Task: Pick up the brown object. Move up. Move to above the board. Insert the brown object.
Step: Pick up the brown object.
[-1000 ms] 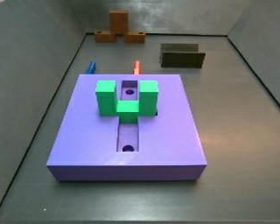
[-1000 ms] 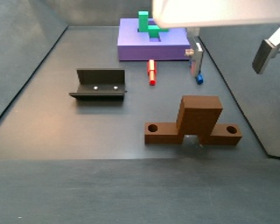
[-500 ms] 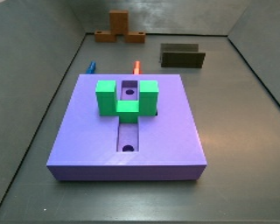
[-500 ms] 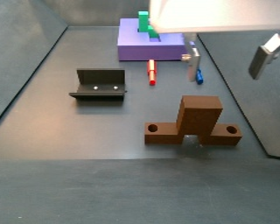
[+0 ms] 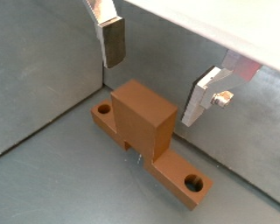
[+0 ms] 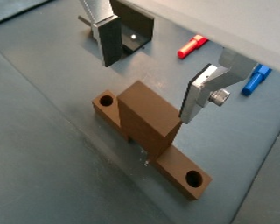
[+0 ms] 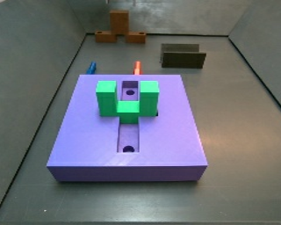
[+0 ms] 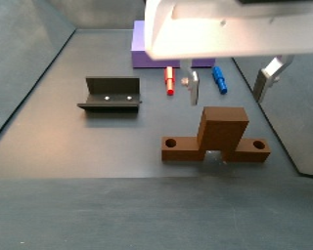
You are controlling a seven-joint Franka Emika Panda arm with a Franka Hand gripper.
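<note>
Currently the brown object (image 5: pixel 145 131) sits on the counter (image 8: pixel 107 146), well apart from the board (image 7: pixel 131 132). Hand (image 5: pixel 160 74) hovers above it, plates apart, nothing held. Advise centring over the raised block, descending squarely, then closing. No brands, labels or writing legible.
</note>
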